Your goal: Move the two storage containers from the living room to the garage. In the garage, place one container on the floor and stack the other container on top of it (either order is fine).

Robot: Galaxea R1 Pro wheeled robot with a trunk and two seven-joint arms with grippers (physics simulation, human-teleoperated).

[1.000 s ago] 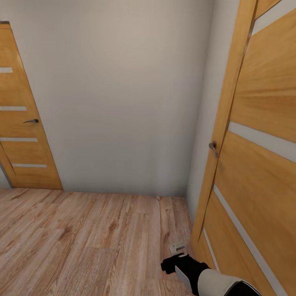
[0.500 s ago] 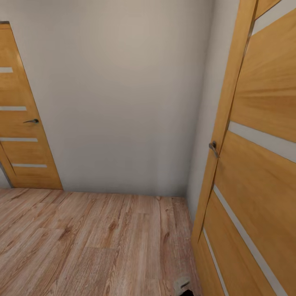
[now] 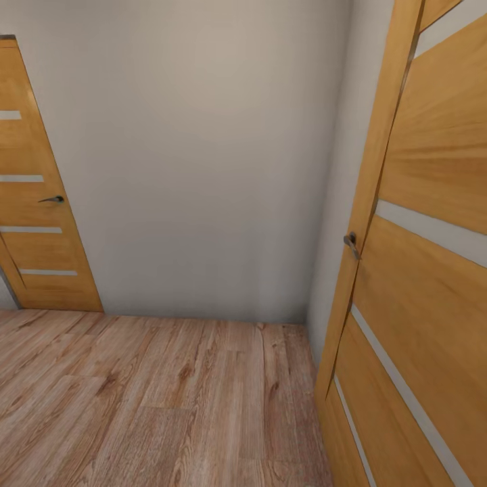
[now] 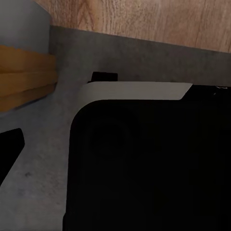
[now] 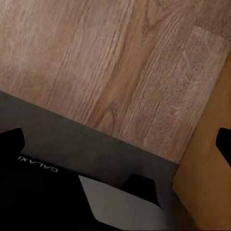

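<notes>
At the left edge of the head view, a honey-coloured wooden door with pale horizontal strips (image 3: 37, 203) is standing closed, and a small dark lever handle (image 3: 51, 199) is sitting on its right side. Next to it, a plain off-white wall (image 3: 203, 169) is filling the middle of the view and meeting a light wood-plank floor (image 3: 149, 399) along a straight line. Further right, a second honey-coloured wooden door with pale strips (image 3: 419, 270) is standing close to the camera, with a grey metal lever handle (image 3: 350, 242) projecting from its near edge. The plank floor is running up to the foot of this door.

On the left wrist view, the left gripper (image 4: 10, 149) is presenting one black fingertip at the frame edge. The other finger is merging into the robot's black body (image 4: 144, 168), so I cannot tell how far the jaws are standing apart. A grey flat surface (image 4: 43, 144) is lying beside that body, with a strip of orange wood (image 4: 24, 77) at one side and plank floor beyond.

On the right wrist view, the right gripper (image 5: 117, 142) is standing wide, its two black fingertips (image 5: 10, 140) sitting at opposite frame edges with nothing between them. It is hanging above the plank floor, a grey band (image 5: 72, 139) and the black body lettered GALAXEA (image 5: 38, 166), with orange door wood (image 5: 207, 183) at one side
</notes>
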